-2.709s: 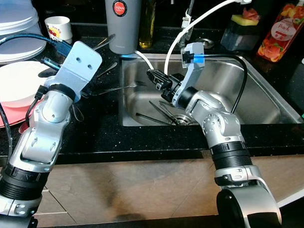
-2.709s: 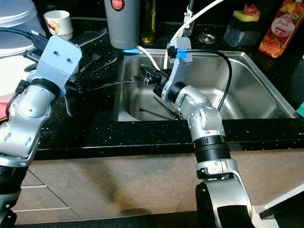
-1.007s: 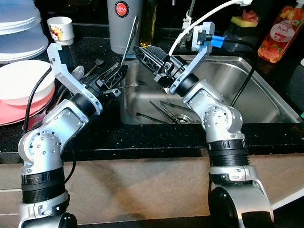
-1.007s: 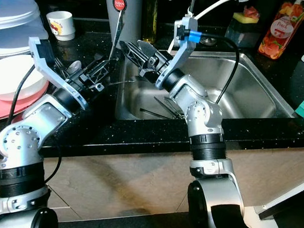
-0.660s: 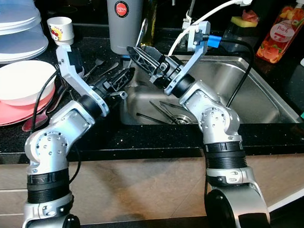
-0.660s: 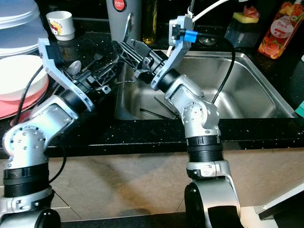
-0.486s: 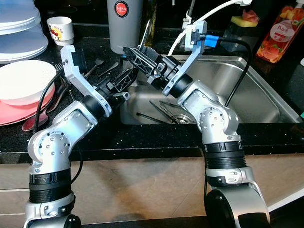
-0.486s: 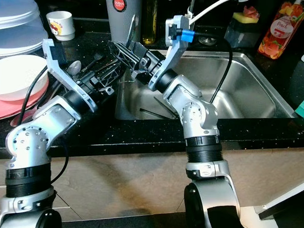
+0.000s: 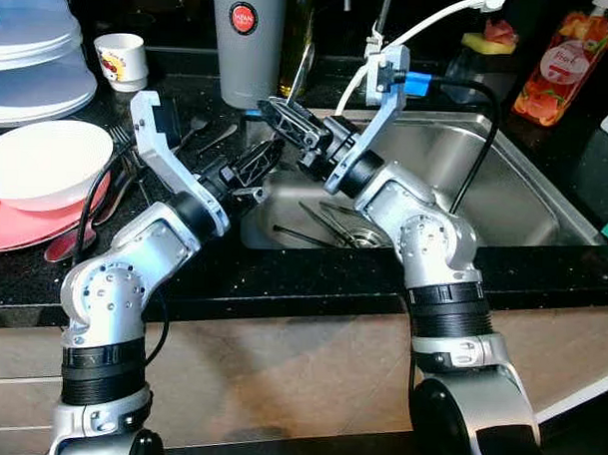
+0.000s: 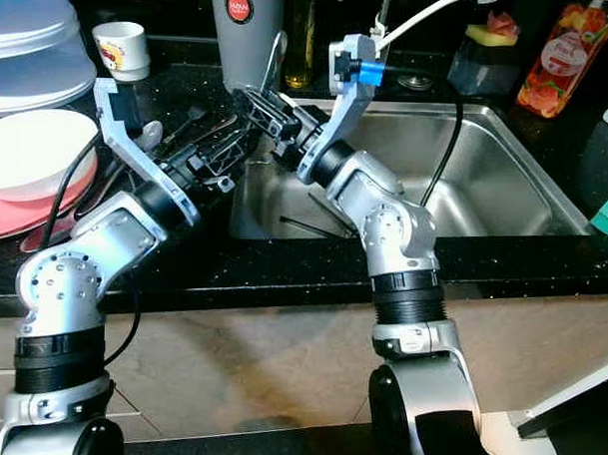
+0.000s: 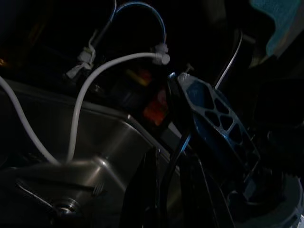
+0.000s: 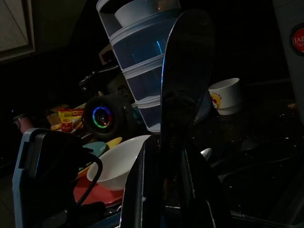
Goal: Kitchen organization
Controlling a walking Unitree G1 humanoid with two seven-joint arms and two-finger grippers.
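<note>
Black speckled tabletop spans the frame w/ a stainless sink set in at centre-right. Upper left: stack of clear blue-tinted containers, white bowl on a pink plate, small white cup. Upper centre: grey tumbler w/ red badge. Upper right: peach-label bottle and a sponge holder.

Right gripper sits upper centre, over the sink's left rim, fingers clamped on a metal spoon; spoon stands near upright, handle end up, beside the tumbler. In the right wrist view the spoon rises from between the two black fingers.

Left gripper is just below and left of the right gripper, at the sink's left edge; fingers close together on a thin metal handle per the left wrist view, which is dark.

Loose cutlery lies on the tabletop left of the sink; more utensils lie near the drain.
</note>
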